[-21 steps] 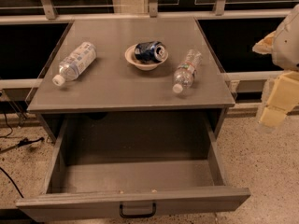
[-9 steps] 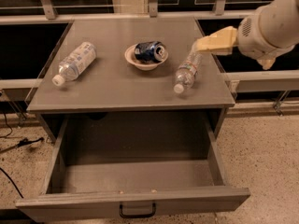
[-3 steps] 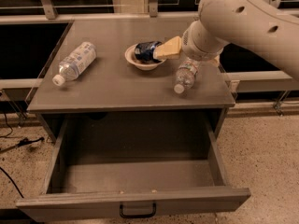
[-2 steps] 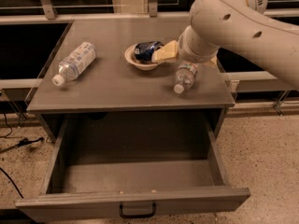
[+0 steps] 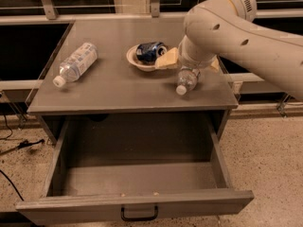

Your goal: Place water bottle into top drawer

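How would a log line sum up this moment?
phase: pre-grasp | gripper: over water bottle on cabinet top | top drawer: open | placed: not yet

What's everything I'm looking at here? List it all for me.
water bottle: one, clear with white cap, lying at the cabinet top's right, partly under the arm
labelled bottle: one, white-and-blue label, lying at left
bowl: one, cream, middle of top
can: one, blue, in the bowl
cabinet: one, grey
top drawer: one, grey, open
cables: black, floor at left
arm: one, cream, from right
claw: one, yellowish, over water bottle
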`<state>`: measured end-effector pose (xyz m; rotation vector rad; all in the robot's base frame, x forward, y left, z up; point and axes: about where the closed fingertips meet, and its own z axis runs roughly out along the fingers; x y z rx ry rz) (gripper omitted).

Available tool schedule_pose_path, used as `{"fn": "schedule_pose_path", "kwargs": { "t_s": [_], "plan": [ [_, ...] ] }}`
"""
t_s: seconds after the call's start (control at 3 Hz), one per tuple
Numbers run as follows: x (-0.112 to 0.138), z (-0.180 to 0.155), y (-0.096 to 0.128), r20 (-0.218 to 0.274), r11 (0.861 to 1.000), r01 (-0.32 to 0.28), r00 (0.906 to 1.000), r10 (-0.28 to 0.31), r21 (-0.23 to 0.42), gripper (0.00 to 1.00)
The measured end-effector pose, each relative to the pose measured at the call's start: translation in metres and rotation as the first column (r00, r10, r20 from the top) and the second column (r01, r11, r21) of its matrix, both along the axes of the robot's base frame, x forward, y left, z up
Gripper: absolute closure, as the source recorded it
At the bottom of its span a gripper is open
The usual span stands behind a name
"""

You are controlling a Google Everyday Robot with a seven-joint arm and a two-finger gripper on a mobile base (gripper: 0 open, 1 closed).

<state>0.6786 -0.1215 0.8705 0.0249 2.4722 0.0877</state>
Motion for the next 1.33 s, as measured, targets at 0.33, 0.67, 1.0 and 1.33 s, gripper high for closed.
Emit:
{"fn": "schedule_pose_path", "kwargs": {
  "t_s": [0.33,0.67,1.0,1.33],
  "plan": [
    [0.0001,-0.0066,-0.0030,-0.011,1.000,0.009,0.9999,-0.010,-0.013,0.00],
    [0.0000,-0.0072,-0.0033,-0.012,1.000,0.010,0.9999,-0.010,-0.014,0.00],
    [-0.0035,-0.0137,-0.0066,-0.030,1.000,-0.003,0.9995,0.002,-0.028,0.18],
    [-0.0039,-0.0143,-0.0068,-0.032,1.000,-0.004,0.9995,0.003,-0.030,0.42]
  ]
}}
